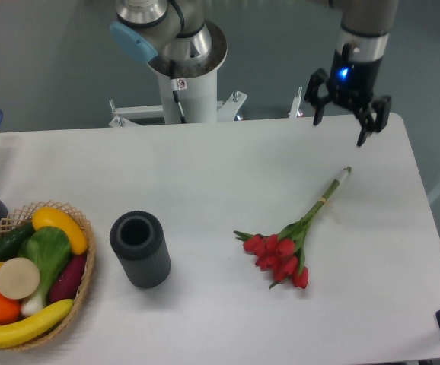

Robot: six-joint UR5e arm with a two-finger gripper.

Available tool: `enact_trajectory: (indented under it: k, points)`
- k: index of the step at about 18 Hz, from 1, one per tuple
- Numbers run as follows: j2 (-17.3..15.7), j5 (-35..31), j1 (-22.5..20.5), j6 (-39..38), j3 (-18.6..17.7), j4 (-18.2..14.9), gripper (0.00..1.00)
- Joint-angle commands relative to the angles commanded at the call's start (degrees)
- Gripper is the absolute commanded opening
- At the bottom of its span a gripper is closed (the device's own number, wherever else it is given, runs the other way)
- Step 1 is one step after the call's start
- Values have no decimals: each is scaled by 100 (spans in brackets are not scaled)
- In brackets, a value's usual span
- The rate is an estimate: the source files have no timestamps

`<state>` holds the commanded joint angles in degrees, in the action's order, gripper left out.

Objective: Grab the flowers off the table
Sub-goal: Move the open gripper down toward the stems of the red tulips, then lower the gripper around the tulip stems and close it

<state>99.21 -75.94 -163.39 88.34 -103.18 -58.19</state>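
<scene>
Right now I see my gripper (340, 127) up near the back right edge of the tabletop (205, 167), with its fingers spread wide and nothing in them. The flowers (292, 243) lie flat on the tabletop, well apart from the gripper, red buds toward the front and the thin stems pointing back to the right. A dark cylinder (140, 249) stands left of them, beside a basket (83, 281) of fruit and vegetables.
</scene>
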Motion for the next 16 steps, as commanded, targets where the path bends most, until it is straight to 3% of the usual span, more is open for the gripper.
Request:
enact_trajectory:
  k: [4,9,16]
  points:
    - [466,0,158,-36,0,97,100]
    - [950,-26,351,-36,-18,642,100]
    - [1240,-299,466,-256,-26,686,100]
